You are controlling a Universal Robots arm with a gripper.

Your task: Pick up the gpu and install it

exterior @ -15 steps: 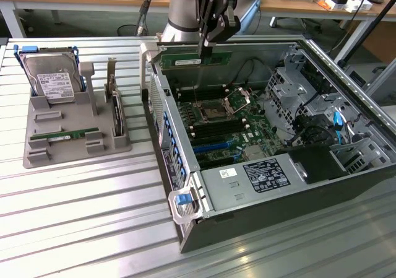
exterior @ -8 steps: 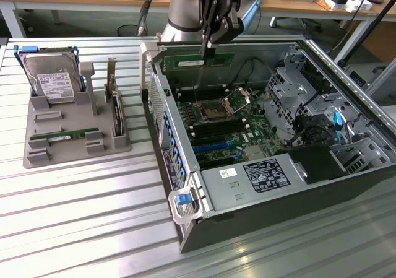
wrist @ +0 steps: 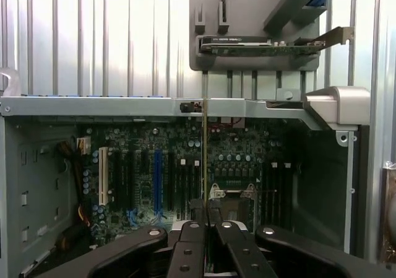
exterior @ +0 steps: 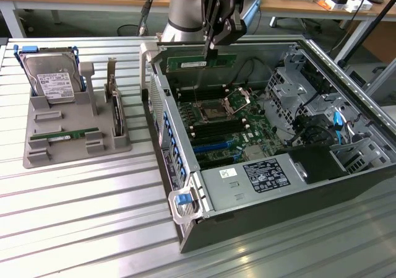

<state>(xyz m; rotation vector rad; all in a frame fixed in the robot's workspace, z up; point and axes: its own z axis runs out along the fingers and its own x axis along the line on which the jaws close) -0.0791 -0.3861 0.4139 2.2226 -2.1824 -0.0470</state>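
Note:
The gpu (exterior: 199, 61) is a long green circuit-board stick. It hangs level over the open computer case (exterior: 247, 194), above the far part of the motherboard (exterior: 216, 126). My gripper (exterior: 209, 54) is shut on its upper edge from above. In the wrist view the gpu (wrist: 205, 160) shows edge-on as a thin line running away from my gripper (wrist: 206, 219) over the motherboard (wrist: 154, 166), next to the CPU socket (wrist: 232, 194). It is clear of the board.
A grey tray (exterior: 77, 151) at the exterior view's left carries a silver hard drive in blue rails (exterior: 52, 80), an upright dark card with a bracket (exterior: 114, 108) and another green stick (exterior: 71, 134). Drive cages and cables (exterior: 322, 117) fill the case's right side.

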